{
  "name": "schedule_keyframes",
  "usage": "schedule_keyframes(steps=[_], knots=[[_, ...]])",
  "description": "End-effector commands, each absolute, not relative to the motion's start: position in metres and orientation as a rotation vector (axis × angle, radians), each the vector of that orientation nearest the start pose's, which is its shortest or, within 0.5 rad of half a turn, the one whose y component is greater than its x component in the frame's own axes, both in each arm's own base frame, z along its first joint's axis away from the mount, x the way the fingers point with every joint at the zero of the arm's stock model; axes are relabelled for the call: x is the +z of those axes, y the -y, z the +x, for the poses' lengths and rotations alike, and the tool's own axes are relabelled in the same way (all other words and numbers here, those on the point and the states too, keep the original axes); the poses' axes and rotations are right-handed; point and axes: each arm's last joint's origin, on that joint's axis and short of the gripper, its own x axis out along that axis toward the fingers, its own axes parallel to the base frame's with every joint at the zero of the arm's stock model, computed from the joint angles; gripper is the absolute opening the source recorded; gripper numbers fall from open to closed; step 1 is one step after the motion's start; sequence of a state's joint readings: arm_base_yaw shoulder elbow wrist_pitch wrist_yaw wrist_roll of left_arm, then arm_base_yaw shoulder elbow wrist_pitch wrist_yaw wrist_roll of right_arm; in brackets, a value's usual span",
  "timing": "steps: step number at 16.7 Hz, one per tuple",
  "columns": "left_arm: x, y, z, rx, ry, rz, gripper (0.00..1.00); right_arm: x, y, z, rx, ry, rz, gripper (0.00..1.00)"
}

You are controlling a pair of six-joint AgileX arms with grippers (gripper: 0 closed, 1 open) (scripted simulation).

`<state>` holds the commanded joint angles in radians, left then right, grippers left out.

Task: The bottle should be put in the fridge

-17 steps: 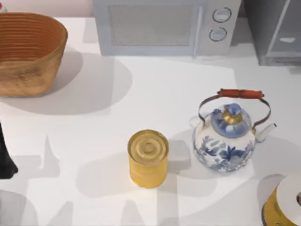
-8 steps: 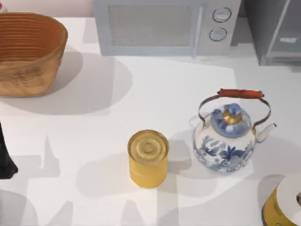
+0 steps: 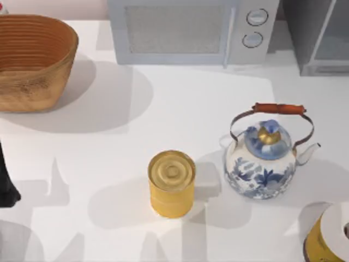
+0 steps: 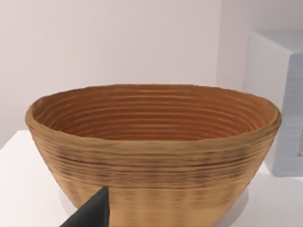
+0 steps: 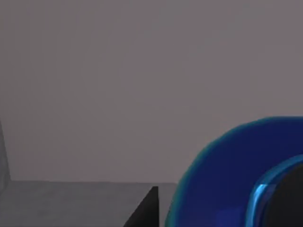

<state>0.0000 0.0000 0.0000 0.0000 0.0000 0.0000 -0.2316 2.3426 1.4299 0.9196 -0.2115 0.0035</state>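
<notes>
My right end effector (image 5: 156, 208) holds a blue bottle (image 5: 227, 175) before the fridge (image 3: 319, 38). My left arm (image 3: 6, 185) idles near the basket (image 3: 32, 60); its grip I cannot tell.

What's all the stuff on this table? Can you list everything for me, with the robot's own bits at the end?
Basket: one, woven brown, back left of the table.
Microwave: one, light grey with two round dials, back centre.
Fridge: one, grey with a pale framed door, back right corner.
Can: one, yellow, upright, front centre.
Kettle: one, white with blue flowers, red-brown handle, right of the can.
Yellow container with a white top: one, front right corner, cut off by the edge.
Blue rounded object: one, close in the right wrist view; I cannot tell what it is.
Table: one, white.
Left arm: black, at the left edge.
</notes>
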Motion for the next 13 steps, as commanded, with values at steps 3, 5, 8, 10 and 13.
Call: schedule_keyframes(steps=[3, 5, 8, 10, 13], knots=[[0.16, 0.0012, 0.1057, 0.0, 0.0, 0.0, 1.0, 0.1279, 0.1028, 0.5044, 0.006, -0.014, 0.004, 0.01], [0.16, 0.0012, 0.1057, 0.0, 0.0, 0.0, 1.0, 0.1279, 0.1028, 0.5044, 0.006, -0.014, 0.004, 0.01], [0.16, 0.0012, 0.1057, 0.0, 0.0, 0.0, 1.0, 0.1279, 0.1028, 0.5044, 0.006, -0.014, 0.004, 0.16], [0.16, 0.0012, 0.1057, 0.0, 0.0, 0.0, 1.0, 0.1279, 0.1028, 0.5044, 0.006, -0.014, 0.004, 0.31], [0.16, 0.0012, 0.1057, 0.0, 0.0, 0.0, 1.0, 0.1279, 0.1028, 0.5044, 0.006, -0.014, 0.004, 0.53]])
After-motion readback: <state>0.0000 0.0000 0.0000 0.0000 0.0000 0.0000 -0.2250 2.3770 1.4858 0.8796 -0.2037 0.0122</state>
